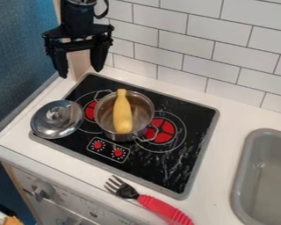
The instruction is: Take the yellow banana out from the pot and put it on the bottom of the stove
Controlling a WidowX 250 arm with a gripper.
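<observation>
I view a white counter (234,116) carrying a black toy stove (196,117) with red burners and a grey rim. Right of the stove is a grey plastic sink (243,169). My black two-finger gripper (80,74) is suspended over the stove's rear-left corner; jaws released, set wide apart. On the stove, between its burners, stands a silver metal pot (144,107). A round silver lid (53,117) lies at the stove's left edge. A red-handled metal fork (149,201) lies forward of the stove. The yellow banana (122,113) is inside the pot.
</observation>
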